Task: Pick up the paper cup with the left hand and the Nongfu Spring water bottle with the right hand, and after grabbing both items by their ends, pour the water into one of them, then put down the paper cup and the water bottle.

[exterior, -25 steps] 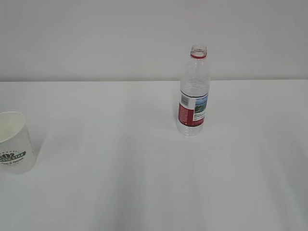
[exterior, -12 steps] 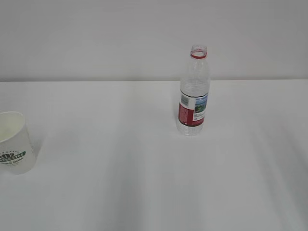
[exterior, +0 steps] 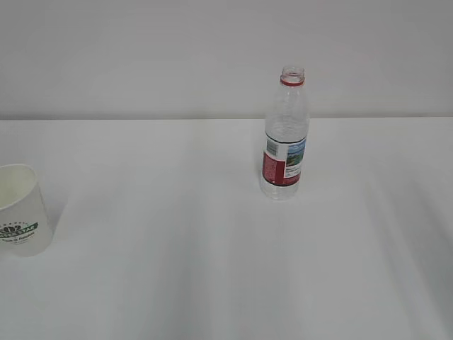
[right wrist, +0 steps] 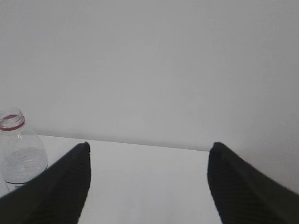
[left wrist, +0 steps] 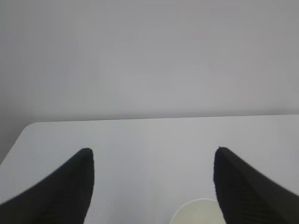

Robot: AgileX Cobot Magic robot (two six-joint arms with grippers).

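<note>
The white table (exterior: 212, 248) takes up nearly the whole exterior view, backed by a plain pale wall, and on it stand only the two things of the task, well apart. The Nongfu Spring water bottle (exterior: 285, 134) stands upright right of centre and toward the back, capless, its red neck ring on top and its red-and-white label low on the body; whether any water is inside I cannot tell from these views. The paper cup (exterior: 20, 209) stands upright at the near left edge, partly cut off by the frame, its dark green logo facing the camera. As I judge it, nothing of the task is done yet — both items are ungrasped on the table, so both pickups, the pour and the set-down all remain. Neither arm shows in the exterior view. In the left wrist view the left hand (left wrist: 154, 184) has its two dark fingers spread wide with nothing between them, hovering short of and well above the cup, whose rim peeps in at the bottom edge. In the right wrist view the right hand (right wrist: 149, 179) is likewise spread and empty, aimed at the far wall — the bottle's neck sits off to its left, outside the fingers.
</note>
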